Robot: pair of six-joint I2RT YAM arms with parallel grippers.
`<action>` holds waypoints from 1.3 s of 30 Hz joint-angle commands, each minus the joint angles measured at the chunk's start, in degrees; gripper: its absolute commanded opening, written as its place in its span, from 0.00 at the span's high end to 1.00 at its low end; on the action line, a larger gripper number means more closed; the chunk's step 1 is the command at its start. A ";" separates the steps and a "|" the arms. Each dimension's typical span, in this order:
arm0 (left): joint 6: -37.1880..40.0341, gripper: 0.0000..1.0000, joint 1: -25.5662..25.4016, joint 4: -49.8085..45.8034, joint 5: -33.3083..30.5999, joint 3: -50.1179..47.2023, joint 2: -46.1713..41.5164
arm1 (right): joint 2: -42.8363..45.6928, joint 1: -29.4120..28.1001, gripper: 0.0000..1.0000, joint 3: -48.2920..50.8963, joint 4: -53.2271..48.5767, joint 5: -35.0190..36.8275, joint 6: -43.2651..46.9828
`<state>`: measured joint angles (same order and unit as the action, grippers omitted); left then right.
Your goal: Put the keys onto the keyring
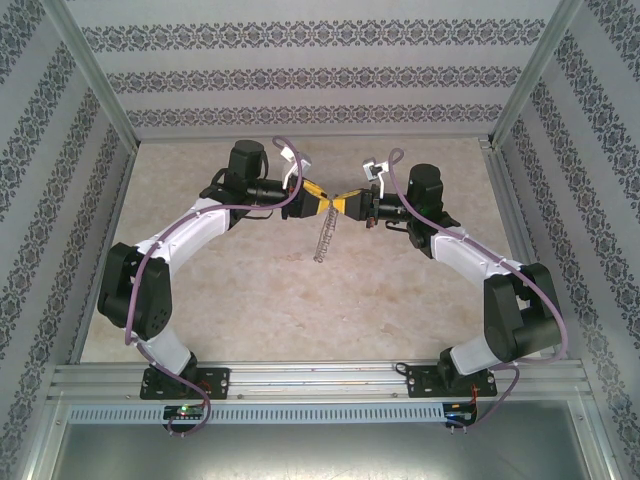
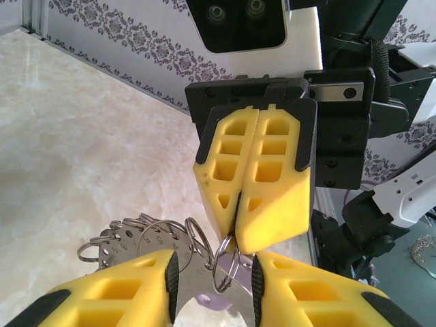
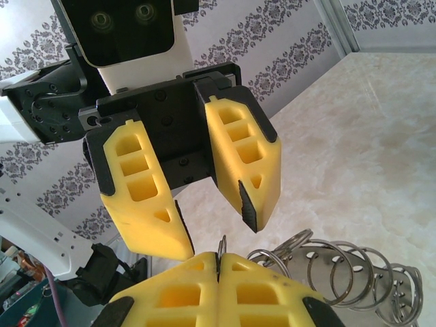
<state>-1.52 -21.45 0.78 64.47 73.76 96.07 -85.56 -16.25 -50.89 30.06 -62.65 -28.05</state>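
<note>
While the pale marbled table (image 1: 300, 320) spreads out below them, the left arm (image 1: 190, 235) and the right arm (image 1: 470, 250) curve inward and meet above its middle, tip to tip.

The left gripper (image 3: 214, 233) faces the right one with its yellow fingers (image 2: 116, 289) standing apart, and a clear gap runs between the dark pads. The right gripper (image 2: 237, 231) has its fingers (image 3: 204, 289) pressed flat together along their whole length, and the tips point into the gap of the left pair.

The keyring (image 2: 126, 248) is a silvery perforated plate fringed with a row of wire loops. In the left wrist view it sits low in the gap between the left fingers and fans outward past the nearer finger. Those pads do not press on it but merely stand around it. From the right wrist the same row of loops lies just beside the closed right fingers, on their outer side. From above it hangs down as a thin, chain-like strip from the point where the two sets of fingertips meet, clear of the table.

One small wire loop (image 2: 228, 269) of it is pinched at the very tips of the right fingers and dangles between the two left pads.

A pale lilac patch (image 2: 208, 301) shows deepest between the left fingers, behind that loop. Too little of it is visible to tell whether it is a key.
</note>
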 commanded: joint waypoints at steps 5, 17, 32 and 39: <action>-0.33 0.66 -1.27 0.91 2.73 1.48 0.52 | 0.18 -0.17 1.00 -1.01 3.02 -1.33 1.29; -1.22 0.89 -1.66 2.58 4.18 1.62 1.28 | -0.23 -0.03 1.00 -0.95 2.99 -1.11 1.34; -5.03 1.00 -1.87 10.95 0.37 -2.75 -1.29 | 2.75 2.57 0.75 4.88 11.30 3.10 -5.56; -7.52 1.00 -1.93 15.54 -0.40 -4.81 -1.93 | 3.87 1.86 0.65 8.69 16.98 5.00 -9.21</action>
<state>-7.27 -22.87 10.17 63.77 69.10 96.90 -83.22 -14.04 -43.31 41.19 -58.67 -35.20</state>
